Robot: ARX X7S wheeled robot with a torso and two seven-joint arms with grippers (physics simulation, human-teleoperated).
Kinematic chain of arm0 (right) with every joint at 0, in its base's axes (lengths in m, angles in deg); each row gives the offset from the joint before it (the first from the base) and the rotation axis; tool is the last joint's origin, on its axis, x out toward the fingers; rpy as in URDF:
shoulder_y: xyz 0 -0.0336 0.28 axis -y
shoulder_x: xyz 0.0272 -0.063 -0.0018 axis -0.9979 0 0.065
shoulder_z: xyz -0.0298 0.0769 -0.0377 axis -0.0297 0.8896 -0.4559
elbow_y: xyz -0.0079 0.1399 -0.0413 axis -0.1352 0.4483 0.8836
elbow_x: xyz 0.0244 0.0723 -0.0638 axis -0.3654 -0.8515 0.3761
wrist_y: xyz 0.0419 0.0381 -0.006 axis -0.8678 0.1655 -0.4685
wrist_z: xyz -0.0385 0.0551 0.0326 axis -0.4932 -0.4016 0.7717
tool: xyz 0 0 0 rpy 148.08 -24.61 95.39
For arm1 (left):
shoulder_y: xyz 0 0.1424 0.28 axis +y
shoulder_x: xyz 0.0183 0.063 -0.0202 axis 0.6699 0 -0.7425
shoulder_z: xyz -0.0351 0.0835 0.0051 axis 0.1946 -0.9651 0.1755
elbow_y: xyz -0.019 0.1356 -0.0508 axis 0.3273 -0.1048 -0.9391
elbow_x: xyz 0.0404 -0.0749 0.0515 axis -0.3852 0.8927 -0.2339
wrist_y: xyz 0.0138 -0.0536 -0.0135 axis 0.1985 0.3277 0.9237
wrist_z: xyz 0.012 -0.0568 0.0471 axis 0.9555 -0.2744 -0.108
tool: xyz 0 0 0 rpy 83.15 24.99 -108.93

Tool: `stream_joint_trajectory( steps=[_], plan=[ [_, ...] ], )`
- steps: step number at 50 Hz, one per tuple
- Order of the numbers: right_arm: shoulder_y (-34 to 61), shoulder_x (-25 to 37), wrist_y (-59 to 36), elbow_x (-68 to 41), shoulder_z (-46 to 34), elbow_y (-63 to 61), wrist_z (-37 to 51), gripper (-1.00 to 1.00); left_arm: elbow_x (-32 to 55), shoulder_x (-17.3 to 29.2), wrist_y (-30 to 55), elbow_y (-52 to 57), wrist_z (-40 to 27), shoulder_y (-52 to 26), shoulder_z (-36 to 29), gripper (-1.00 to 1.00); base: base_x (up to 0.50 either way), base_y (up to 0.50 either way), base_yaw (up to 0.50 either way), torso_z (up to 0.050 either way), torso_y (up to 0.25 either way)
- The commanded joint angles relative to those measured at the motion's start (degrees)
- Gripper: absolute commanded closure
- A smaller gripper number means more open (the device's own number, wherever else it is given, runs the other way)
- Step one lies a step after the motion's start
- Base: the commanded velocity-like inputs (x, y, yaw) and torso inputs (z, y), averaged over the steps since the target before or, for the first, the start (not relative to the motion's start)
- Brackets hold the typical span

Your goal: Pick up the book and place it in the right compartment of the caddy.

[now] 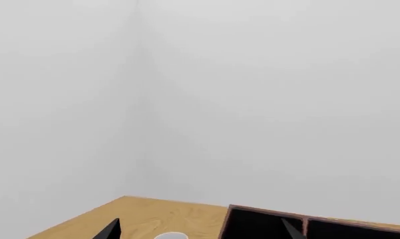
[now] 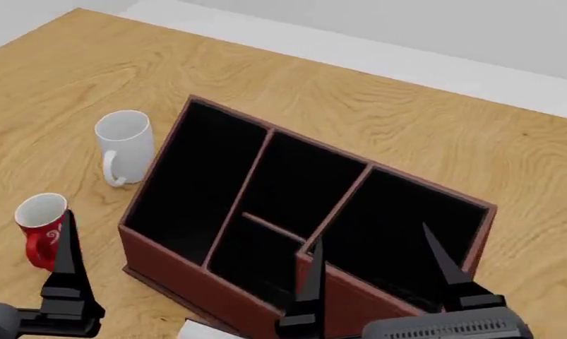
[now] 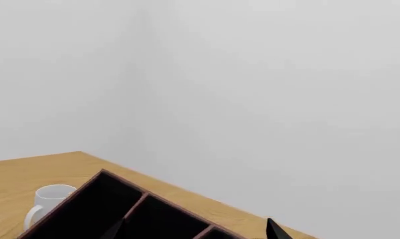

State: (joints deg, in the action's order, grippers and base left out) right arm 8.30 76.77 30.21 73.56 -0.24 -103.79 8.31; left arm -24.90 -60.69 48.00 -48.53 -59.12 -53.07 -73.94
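Note:
The caddy [image 2: 179, 279] is a reddish-brown box with a black, divided interior, in the middle of the wooden table. Its right compartment [image 2: 387, 219] is the squarish section with taller walls. My right gripper [image 2: 378, 265] hovers open over that compartment's near wall, with nothing between its fingers; in the right wrist view the right gripper [image 3: 194, 230] shows only its tips over the caddy [image 3: 100, 209]. My left gripper [image 1: 201, 231] is open at the caddy's left, one finger [image 2: 66, 244] beside a red mug. Of the book, only a pale sliver [image 2: 206, 329] shows at the frame's bottom edge.
A white mug [image 2: 123, 145] stands left of the caddy, and a red mug [image 2: 40, 229] stands nearer, by my left gripper. A mug's white rim [image 1: 170, 235] lies between the left fingers. The table's far edge [image 2: 359, 53] runs behind the caddy.

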Motion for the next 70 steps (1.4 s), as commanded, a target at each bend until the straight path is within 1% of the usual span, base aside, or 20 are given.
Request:
stream_joint_trajectory(
  steps=[1,4,9,11,12,13,16,41,61,63,64,67,69,70],
  plan=[
    [0.0,0.3,0.6,-0.9,0.0,0.1,-0.1,-1.00,0.3,0.3,-0.3,0.0,-0.3,0.0,-0.3,-1.00,0.21,-0.45,0.00,0.000,0.000],
    [0.0,0.2,1.0,-0.8,-0.1,0.4,0.2,-1.00,0.4,0.4,0.1,0.5,-0.5,0.0,-0.3,-1.00,0.24,-0.43,0.00,0.000,0.000],
    [0.2,0.4,0.3,-0.1,-0.5,0.1,0.8,-1.00,0.5,0.6,-0.1,0.3,-0.5,0.0,-0.4,-1.00,0.02,-0.02,0.00,0.000,0.000],
    [-0.3,0.3,1.9,-0.3,0.3,-0.1,1.3,-1.00,0.7,0.7,0.2,0.8,-0.6,0.1,-0.3,-1.00,0.01,0.00,0.00,0.000,0.000],
    [0.4,0.7,-1.9,2.3,-1.1,-0.6,2.3,-1.00,0.6,0.7,0.1,0.7,-0.7,0.1,-0.3,-1.00,0.00,0.00,0.00,0.000,0.000],
    [0.4,0.5,-1.9,2.6,-1.2,-0.7,2.8,-1.00,0.8,0.7,0.1,0.7,-0.7,0.0,-0.3,-1.00,0.00,0.00,0.00,0.000,0.000],
    [0.3,0.7,-1.8,3.2,-2.1,-0.9,2.8,-1.00,0.9,0.9,0.4,1.2,-0.9,0.1,-0.3,-1.00,0.00,0.00,0.50,0.000,0.000],
    [0.3,0.9,0.7,1.0,-1.7,0.1,2.9,-1.00,1.4,1.5,0.2,1.0,-1.4,0.0,-0.7,-1.00,0.00,0.00,0.50,0.000,0.000],
    [0.6,1.1,0.5,-1.2,-1.6,-0.2,2.5,-1.00,1.6,2.0,0.0,1.3,-1.9,0.1,-1.1,-1.00,0.00,0.00,0.00,0.000,0.000],
    [1.4,1.1,-1.8,-1.7,-2.2,-0.6,2.0,-1.00,1.7,2.1,0.2,1.6,-2.0,0.0,-1.0,-1.00,0.00,0.00,0.00,0.000,0.000],
    [2.1,1.3,-4.6,-3.3,-2.3,-1.2,0.8,-1.00,2.0,2.3,0.5,1.9,-2.1,-0.1,-0.7,-1.00,0.00,0.00,0.00,0.000,0.000],
    [4.0,1.1,-10.7,-2.8,-2.0,-4.1,2.2,-1.00,2.9,2.6,1.1,2.2,-2.2,-0.4,0.4,-1.00,0.00,0.00,0.00,0.000,0.000],
    [5.8,1.6,-13.8,-1.8,-3.1,-5.4,2.5,-1.00,2.8,2.9,0.8,2.1,-2.3,-0.6,0.7,-1.00,0.00,0.00,0.00,0.000,0.000],
    [7.7,2.3,-17.6,-1.0,-4.7,-6.6,2.3,-1.00,3.1,3.0,1.2,2.4,-2.4,-0.7,1.0,-1.00,0.00,0.00,0.00,0.000,0.000]
  ],
)
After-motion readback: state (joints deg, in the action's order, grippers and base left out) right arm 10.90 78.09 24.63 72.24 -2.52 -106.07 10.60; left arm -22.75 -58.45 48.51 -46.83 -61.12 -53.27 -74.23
